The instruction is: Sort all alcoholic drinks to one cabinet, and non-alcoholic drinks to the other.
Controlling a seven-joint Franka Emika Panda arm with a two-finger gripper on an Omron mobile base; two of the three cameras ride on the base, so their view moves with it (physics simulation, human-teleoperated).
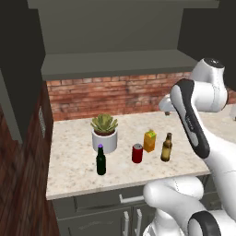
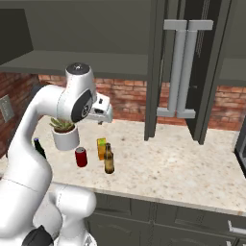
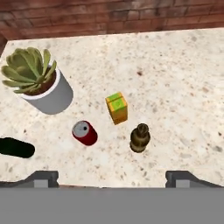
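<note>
Left base view: the green bottle point(image 1: 101, 161), red can point(image 1: 137, 153), juice carton point(image 1: 150, 140) and amber bottle point(image 1: 167, 148) all stand on the countertop point(image 1: 69, 156), unsorted.

Right base view: the claw point(image 2: 101, 116) hangs above them.

Hand view: its fingertips point(image 3: 41, 178) stand wide, empty.

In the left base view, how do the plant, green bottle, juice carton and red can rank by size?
1. plant
2. green bottle
3. juice carton and red can: look much alike, the carton slightly bigger but farther back, so unranked.
</note>
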